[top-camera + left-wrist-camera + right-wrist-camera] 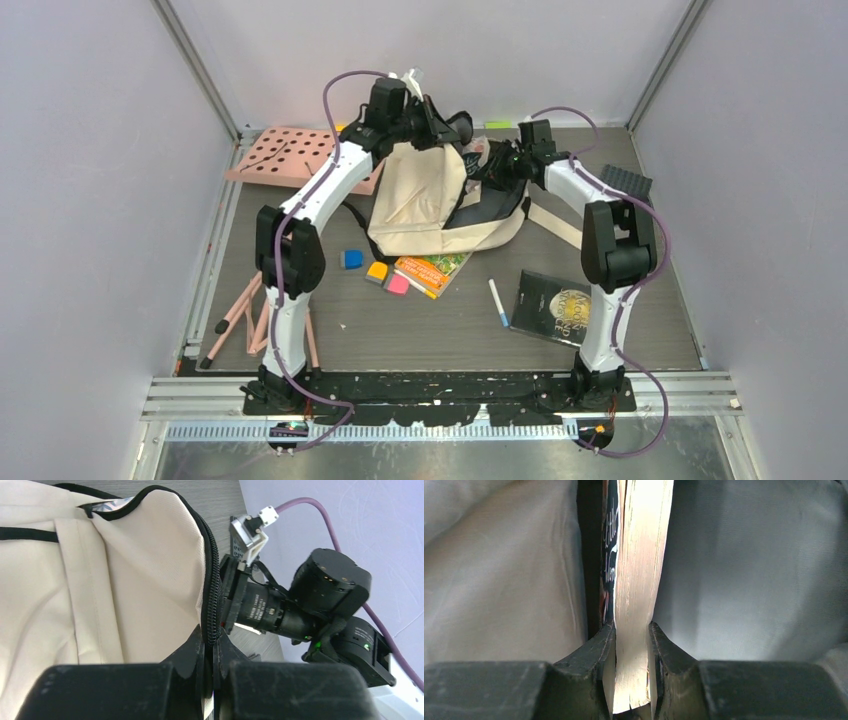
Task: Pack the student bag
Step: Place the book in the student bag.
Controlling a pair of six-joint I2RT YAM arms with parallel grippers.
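Right tool [631,645]: jaws nearly closed, clamped on the page edge of a book [639,555]. The book stands on edge straight ahead of the fingers, already inside the student bag [749,570], with grey lining on its right and cream fabric on its left. My read: it is gripped thin side on so it slips through the narrow mouth.

Left tool [212,642]: pinched tight on the bag's black zipper rim, which runs up and away from between the fingers. Cream fabric lies to its left, and the right arm's wrist is just past the rim to its right. Likely reason: it lifts the rim to hold the mouth open for the other arm. In the top view the bag [420,200] hangs from the left tool [425,110] and slumps on the counter [400,330] below both tools, with the right tool [500,160] at its opening.

Counts, near to far:
- Behind the right tool, toward its base: one dark book [553,303] and one pen [498,303] just beside it, apart.
- Behind the left tool: three blocks in a row, namely a blue block [351,259], an orange block [376,272] and a pink block [397,284].
- One orange book [430,272], its far end tucked under the bag.
- One loose strap [555,222] beside the right tool's arm.
- One pink perforated board [290,155], left of the left tool.

That makes three books, two tools and one bag.
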